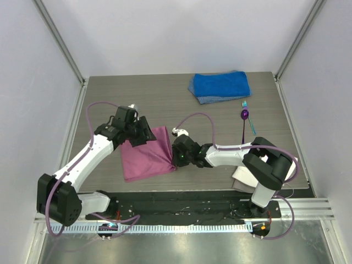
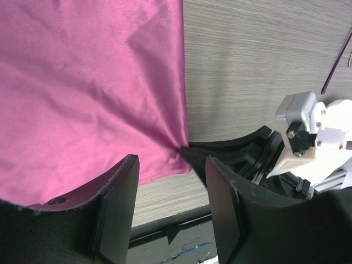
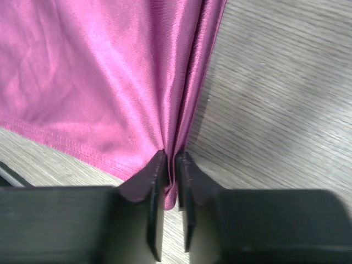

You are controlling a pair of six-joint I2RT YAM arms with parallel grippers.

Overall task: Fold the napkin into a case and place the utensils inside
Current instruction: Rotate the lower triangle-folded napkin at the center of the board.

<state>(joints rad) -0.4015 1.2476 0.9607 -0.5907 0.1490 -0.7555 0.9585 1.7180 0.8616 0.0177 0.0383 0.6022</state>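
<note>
While the thin magenta-purple fabric napkin (image 1: 147, 155) lies flat at centre-left of the top view, well apart from the small purple-bowled spoon (image 1: 244, 115) and teal-blue fork (image 1: 250, 125) at the right, the folding step seems only begun; the next move likely calls for dragging the napkin to the right by its pinched corner. The right gripper (image 3: 170, 159) is nipped almost closed on the napkin's lower right corner, fabric bunched between its jaws; the left gripper (image 2: 170, 165) hovers half open over the upper left edge, holding nothing.
</note>
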